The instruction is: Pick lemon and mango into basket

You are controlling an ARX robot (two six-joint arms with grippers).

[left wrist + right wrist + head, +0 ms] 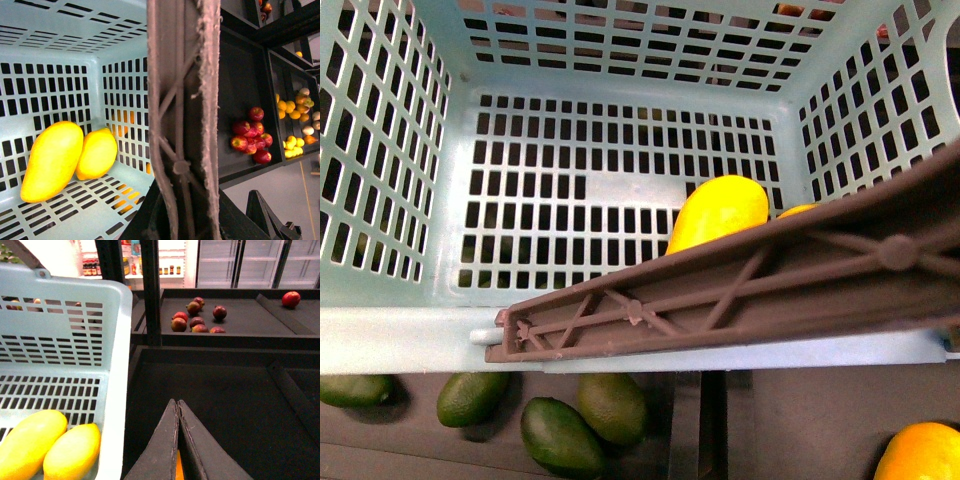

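Checking the large turquoise slotted plastic basket (440, 325) from all three views: the long smooth yellow mango (52, 160) and the shorter, rounder yellow lemon (97, 152) both lie on its slotted floor, touching side by side. In my judgement the placing step is finished.

The brown ribbed swing handle (740, 290) lies across the near rim and hides most of the lemon in the front view.

Right gripper (177, 440): fingers pressed together, a sliver of orange showing behind them; it hangs over the dark tray, outside the basket wall. Left gripper: dark fingers visible at the basket's handle in the left wrist view.

Dark green oval fruits (560, 435) sit below the basket; not task items.

Next, I judge: retract clear, nothing further to pick.
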